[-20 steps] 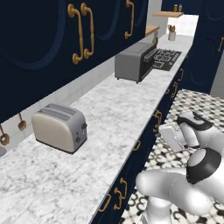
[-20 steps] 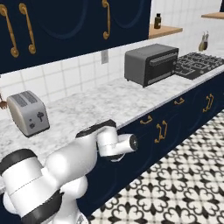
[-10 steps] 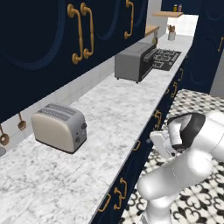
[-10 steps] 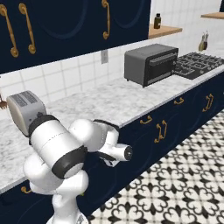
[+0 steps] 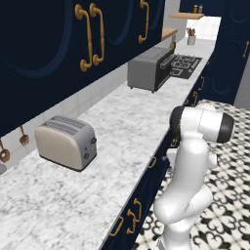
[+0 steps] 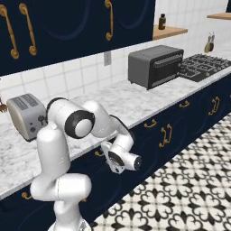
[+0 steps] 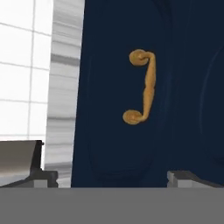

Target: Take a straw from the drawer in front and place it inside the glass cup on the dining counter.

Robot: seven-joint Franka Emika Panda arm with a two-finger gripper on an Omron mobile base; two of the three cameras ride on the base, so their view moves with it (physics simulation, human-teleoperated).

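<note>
We see the gripper (image 7: 113,178) facing the closed navy front of the drawer (image 7: 118,109), set under the edge of the marble counter (image 5: 97,161) that carries the toaster (image 5: 66,141) and the toaster oven (image 5: 149,68). In the hand view the brass handle (image 7: 142,86) lies ahead, slightly above and to one side of the midline between the two fingers (image 7: 43,177). From the right base view the arm folds down in front of the cabinet row, its hand low against the drawer fronts.

We judge the main risk to be a missed or skewed grasp: since the handle sits off the centre of the gap, an advance along the present line could strike the panel or catch only one end of the handle. A pull taken at an angle could then slip off the curved brass bar, leaving the drawer shut. The folded elbow also stands near the counter edge, so a careless retreat might bump it.

The fingers stand wide apart, as far as they go, holding nothing and touching nothing; clear space separates them from the handle. The drawer is still closed, so any straw inside it is hidden.
</note>
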